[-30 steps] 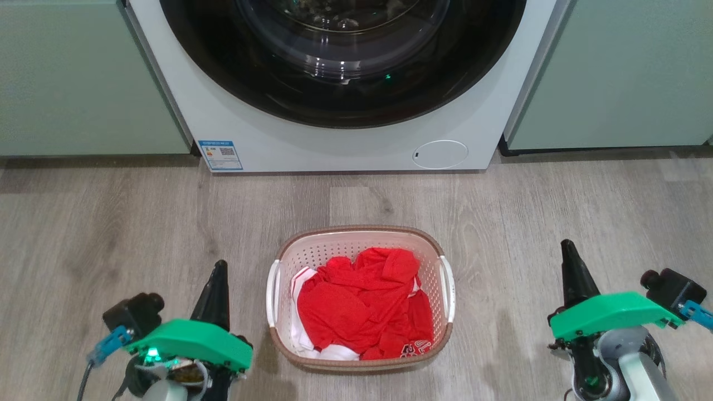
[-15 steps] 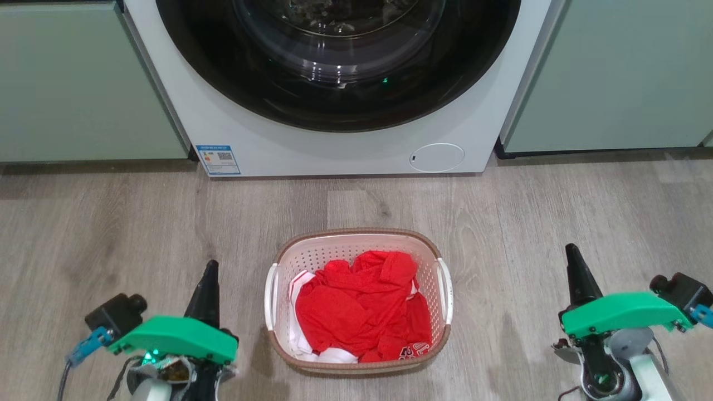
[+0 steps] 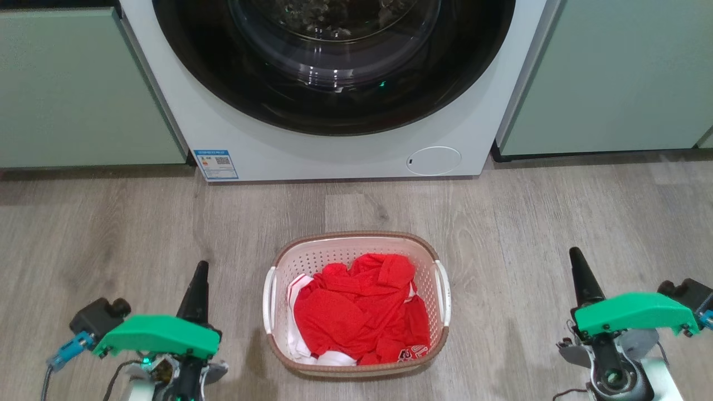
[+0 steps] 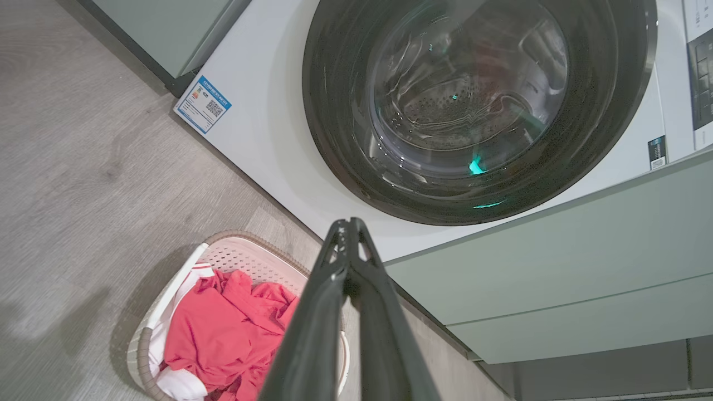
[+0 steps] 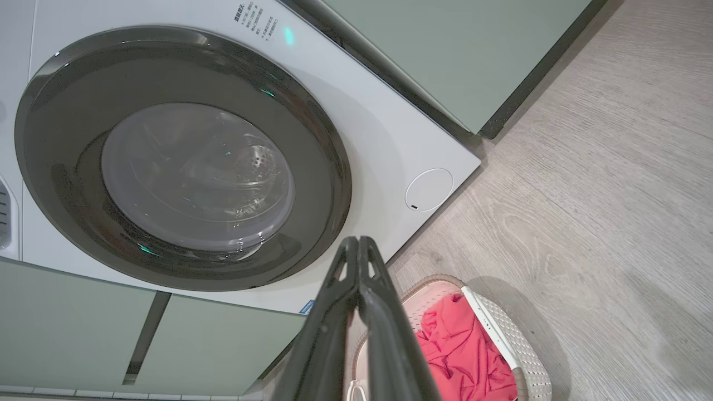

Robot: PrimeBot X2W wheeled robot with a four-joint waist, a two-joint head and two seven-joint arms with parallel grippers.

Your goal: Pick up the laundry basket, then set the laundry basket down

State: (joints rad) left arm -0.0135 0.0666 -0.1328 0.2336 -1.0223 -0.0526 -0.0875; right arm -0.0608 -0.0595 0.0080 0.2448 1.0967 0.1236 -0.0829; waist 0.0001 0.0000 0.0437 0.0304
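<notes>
The laundry basket [image 3: 328,255] stands upright on the floor [image 3: 529,211] between the two claws. It is off to the right of the left claw [image 3: 200,270] and off to the left of the right claw [image 3: 576,257], somewhat nearer the left one and touching neither. Its far rim lies about level with the fingertips of both claws, and the washing machine [image 3: 334,156] stands beyond them. Red clothes [image 3: 356,312] with a little white among them fill the bottom of the basket. Its white side handles [image 3: 270,298] are free, with nothing hooked under or clamped on them.

Each claw has its two dark fingers pressed together. In the left wrist view they meet at the tips with nothing between them, and the right wrist view shows the same. Both point ahead at the machine's door rather than in toward the basket.

How far along the task is cannot be settled from this. A basket resting on the floor with both claws clear of it fits one waiting to be lifted, and it fits equally well one that has been lifted and put back. What is plain is that the basket sits on the floor, level and steady, with no claw carrying it. If the second reading holds, it already lies as the task wants it.
</notes>
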